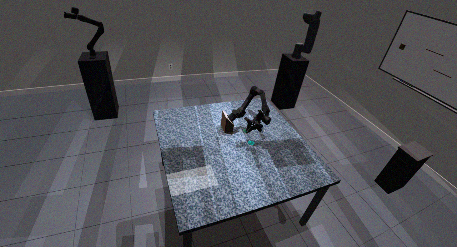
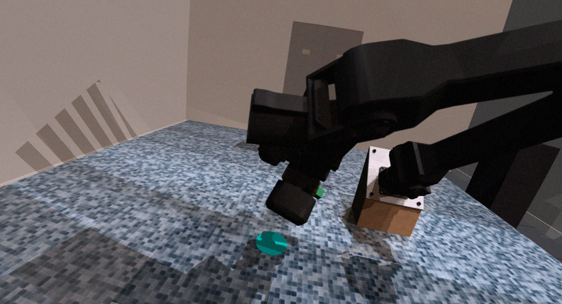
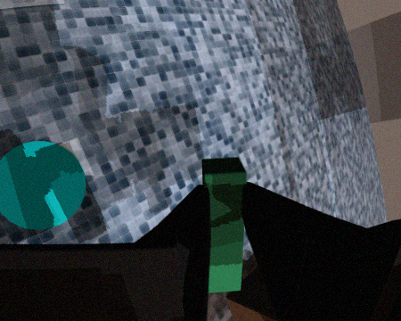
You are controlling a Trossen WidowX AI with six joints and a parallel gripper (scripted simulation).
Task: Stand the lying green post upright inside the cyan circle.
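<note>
The green post (image 1: 245,130) (image 2: 320,192) (image 3: 225,241) is between the two dark fingers of my gripper (image 1: 247,130) (image 2: 302,208) (image 3: 224,194), which is shut on it. In the wrist view its dark end points toward the camera. In the exterior view a finger hides most of it, and only a short end shows on the right; its exact tilt is hard to tell. The gripper is tilted and off the table. The flat cyan circle (image 1: 251,142) (image 2: 271,243) (image 3: 37,185) lies on the table, partly in shadow, apart from the post, with nothing standing on it.
The arm's wooden base block (image 1: 227,125) (image 2: 387,217) with a pale top plate stands on the speckled blue table (image 1: 242,181) (image 2: 137,208), near the gripper. A pale rectangle (image 1: 191,181) lies farther off on the table. Pedestals with other arms stand beyond the table.
</note>
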